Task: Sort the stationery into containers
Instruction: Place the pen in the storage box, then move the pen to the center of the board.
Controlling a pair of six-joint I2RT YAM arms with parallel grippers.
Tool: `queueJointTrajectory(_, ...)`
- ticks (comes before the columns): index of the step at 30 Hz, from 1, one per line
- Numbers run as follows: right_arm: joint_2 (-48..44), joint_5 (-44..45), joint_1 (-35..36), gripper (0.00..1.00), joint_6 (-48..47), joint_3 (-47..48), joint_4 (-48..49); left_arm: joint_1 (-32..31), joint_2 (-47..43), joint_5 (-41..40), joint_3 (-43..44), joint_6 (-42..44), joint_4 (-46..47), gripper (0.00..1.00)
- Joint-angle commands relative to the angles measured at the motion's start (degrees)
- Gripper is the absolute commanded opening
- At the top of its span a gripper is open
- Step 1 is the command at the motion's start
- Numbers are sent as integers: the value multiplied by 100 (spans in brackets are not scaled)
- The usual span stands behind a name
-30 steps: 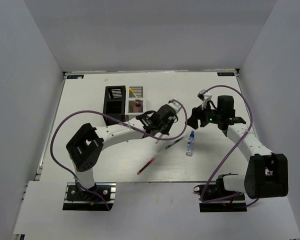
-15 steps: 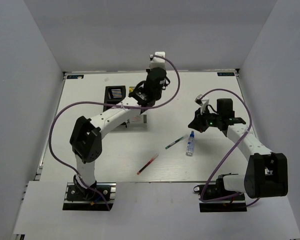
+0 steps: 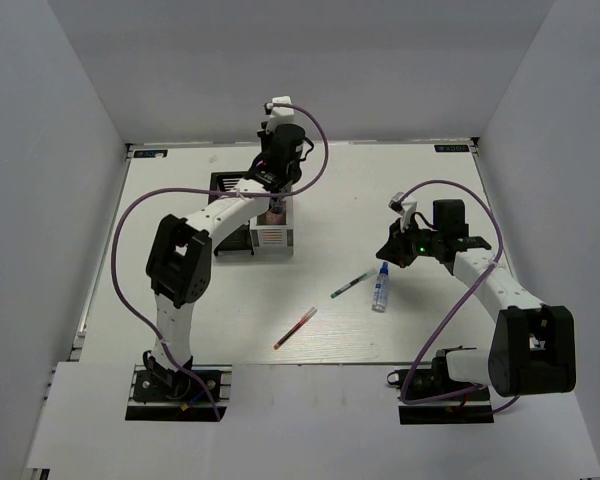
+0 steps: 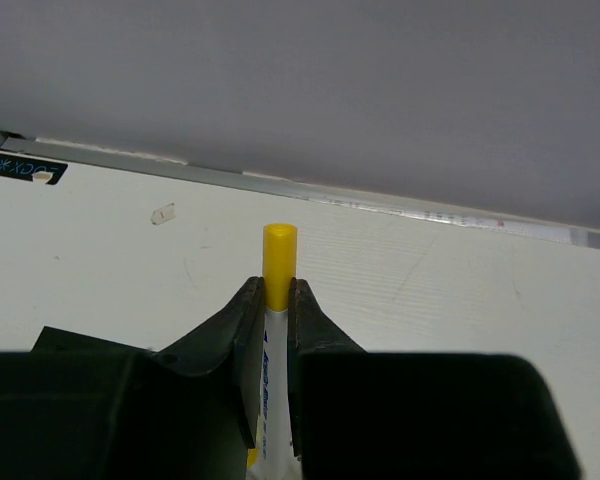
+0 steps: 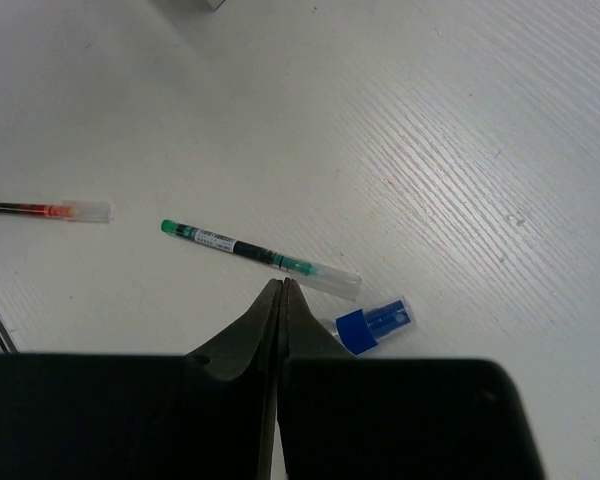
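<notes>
Plastic, smooth and light: the yellow-capped marker (image 4: 279, 252) is stiff but slippery. The left gripper (image 4: 274, 292) pinches it just under the cap, with the cap standing free above the fingertips and most of the barrel hidden between the fingers. In the top view this arm reaches far over the white-grey organiser (image 3: 272, 238), which stands beside the black organiser (image 3: 224, 181). I cannot tell which compartment the marker is above. I judge that a grip so near one end could let the marker swing, so it should go down straight and slowly.

The right gripper (image 5: 282, 286) has its jaws pressed together and carries nothing. It hovers above the green pen (image 5: 260, 252) and the blue-capped bottle (image 5: 376, 324), both lying flat on the table (image 3: 360, 200). The pen is thin and round, so it will probably roll. I would take it across the middle of the barrel. The bottle looks light and lies on its side; its body gives more surface than the cap.

These two lie just beside each other, so fingers that come down around one may push the other. The red pen (image 5: 48, 210) is well apart, to the left and nearer. Between these things and the organisers the table is open. The walls stand close behind the organisers and along both sides, which limits room for a far reach.
</notes>
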Motion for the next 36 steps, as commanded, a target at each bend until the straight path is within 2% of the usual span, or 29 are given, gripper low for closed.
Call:
queueJointTrajectory(1,53,-126,-7,0,-132,63,-115,66,3,-145,83,0,6,0)
queueJointTrajectory(2,79,-152,-24,1,-193,89,-134,66,55,-145,84,-70,-91,0)
queueJointTrajectory(3,106,-152,-7,15,-203,151,-229,66,125,-145,84,-70,-161,0)
queueJointTrajectory(6,159,-144,-24,40,-255,212,-309,66,126,-23,14,-245,-302,0)
queueJointTrajectory(7,150,-170,-24,54,-273,222,-327,66,74,-22,-117,-307,-302,1)
queueJointTrajectory(10,106,-275,-6,63,-378,265,-397,66,12,39,-302,-474,-363,4)
queueJointTrajectory(12,114,-363,-15,63,-414,283,-432,66,-41,101,-364,-554,-364,8)
queueJointTrajectory(15,132,-407,-6,64,-545,353,-538,66,-155,154,-478,-607,-417,25)
queueJointTrajectory(22,238,-627,-24,64,-747,555,-766,66,-331,206,-725,-721,-417,52)
queueJointTrajectory(23,238,-662,2,66,-826,590,-793,66,-383,206,-725,-721,-417,58)
queueJointTrajectory(24,246,-679,-6,83,-966,652,-906,14,-453,267,-777,-721,-417,60)
queueJointTrajectory(25,273,-819,-24,90,-1046,678,-977,14,-454,268,-778,-721,-356,63)
queueJointTrajectory(27,282,-916,11,90,-1467,792,-1310,-39,-690,355,-830,-721,-303,70)
queueJointTrajectory(28,282,-1030,20,90,-2025,828,-1381,-39,-778,417,-830,-721,-302,73)
queueJointTrajectory(30,299,-1224,29,90,-2529,898,-1662,-39,-998,601,-900,-721,-154,78)
queueJointTrajectory(31,412,-1285,46,90,-3498,959,-2098,-39,-1260,785,-962,-669,-153,79)
queueJointTrajectory(33,536,-1313,64,83,-4216,1056,-2487,-39,-1542,961,-1033,-607,-153,82)
queueJointTrajectory(34,824,-1321,73,80,-5438,1248,-3177,-39,-1857,1154,-1111,-607,-257,82)
queueJointTrajectory(36,1141,-1199,169,76,-6542,1407,-3665,-39,-2227,1427,-1304,-607,-591,83)
